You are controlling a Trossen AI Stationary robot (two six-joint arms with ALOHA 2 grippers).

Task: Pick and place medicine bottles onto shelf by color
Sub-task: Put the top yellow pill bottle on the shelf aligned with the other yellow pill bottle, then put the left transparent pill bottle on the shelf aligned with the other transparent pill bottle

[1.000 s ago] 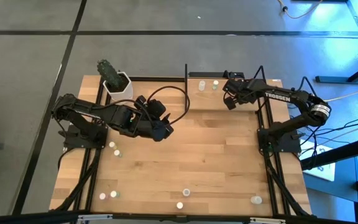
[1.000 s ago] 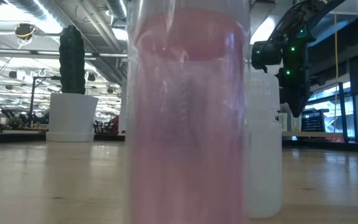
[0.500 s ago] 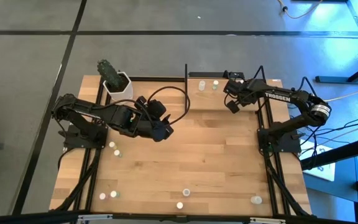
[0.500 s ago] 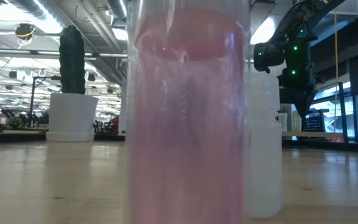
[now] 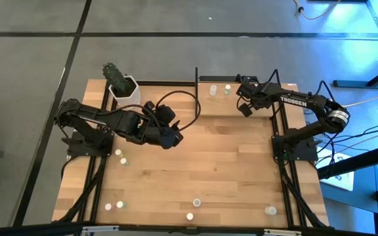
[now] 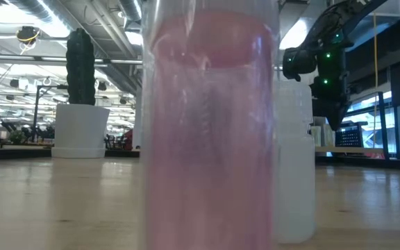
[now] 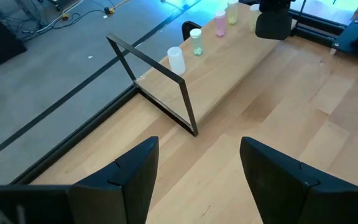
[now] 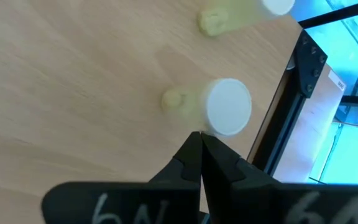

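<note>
With its fingers pressed together on nothing, the right gripper [image 5: 244,110] hangs over the shelf [image 5: 268,113] just beside a yellowish bottle [image 8: 219,107] standing there — it should lift clear without nudging it — while the left gripper [image 5: 176,139] waits open mid-table.

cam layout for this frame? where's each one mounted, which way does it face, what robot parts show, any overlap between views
High: overhead, straight down; both arms, table, plant pot.
Low: table height, level across; pink bottle fills the lens, an arm behind.
Left wrist: past the open left gripper toward the shelf and its bottles.
Right wrist: down past the shut right gripper at a white-capped bottle.
Shared: high and left wrist both show the shelf.
</note>
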